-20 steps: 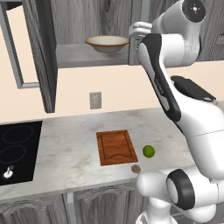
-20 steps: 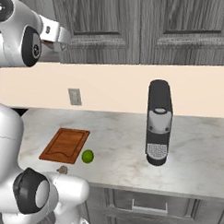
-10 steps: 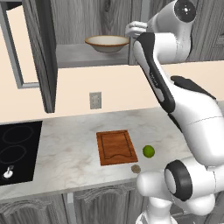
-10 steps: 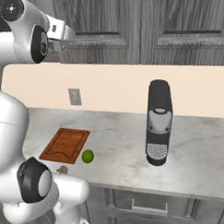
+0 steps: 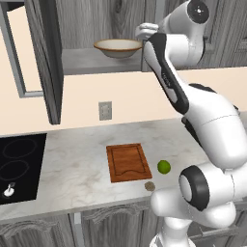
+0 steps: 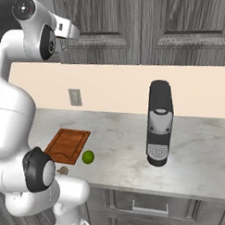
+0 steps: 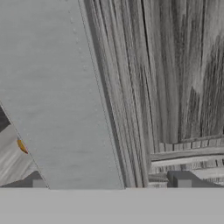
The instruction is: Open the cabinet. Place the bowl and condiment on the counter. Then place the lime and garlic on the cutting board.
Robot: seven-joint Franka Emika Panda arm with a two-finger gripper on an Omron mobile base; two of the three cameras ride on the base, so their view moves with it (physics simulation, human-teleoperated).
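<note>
The cabinet's left door (image 5: 44, 62) stands swung open. On the shelf inside rests the cream bowl (image 5: 118, 47) with its brown rim. My gripper (image 5: 141, 32) is up at shelf height, just right of the bowl's rim and apart from it. In the hand view my gripper (image 7: 111, 183) is open and empty, facing a pale grey panel (image 7: 57, 96) and dark wood grain. A thin yellow sliver (image 7: 22, 145) peeks past that panel, likely the condiment. On the counter (image 5: 77, 164) lie the cutting board (image 5: 128, 161), the lime (image 5: 164, 167) and the garlic (image 5: 150, 185), both off the board to its right.
A black cooktop (image 5: 17, 164) is set into the counter at the left. A dark coffee machine (image 6: 159, 124) stands on the counter to the right. A wall outlet (image 5: 105, 110) sits above the board. Closed cabinet doors (image 6: 175, 23) run to the right.
My hand has shifted forward toward the cabinet. The jaws have stayed open. Nothing on the counter has moved.
</note>
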